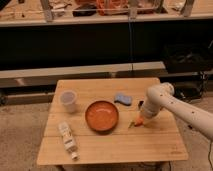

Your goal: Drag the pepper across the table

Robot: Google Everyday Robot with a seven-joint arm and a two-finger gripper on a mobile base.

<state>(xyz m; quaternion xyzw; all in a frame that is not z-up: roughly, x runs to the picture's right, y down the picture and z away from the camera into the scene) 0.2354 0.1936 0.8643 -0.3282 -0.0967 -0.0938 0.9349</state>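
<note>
gripper (142, 119) seen low at 3 o'clock side of table (150, 146), placed on pepper (135, 123). whether open or clamped: cannot be told. pepper lies on planks just beside orange bowl (102, 115), at its 3 o'clock. blue sponge (122, 99) near, at 11 o'clock. contact judged made; drag itself judged mostly left, with bare planks toward 6 o'clock.

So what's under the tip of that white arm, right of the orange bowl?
The gripper sits low over the table, on top of the small orange pepper. Only the pepper's end nearest the bowl shows; the rest is covered.
</note>
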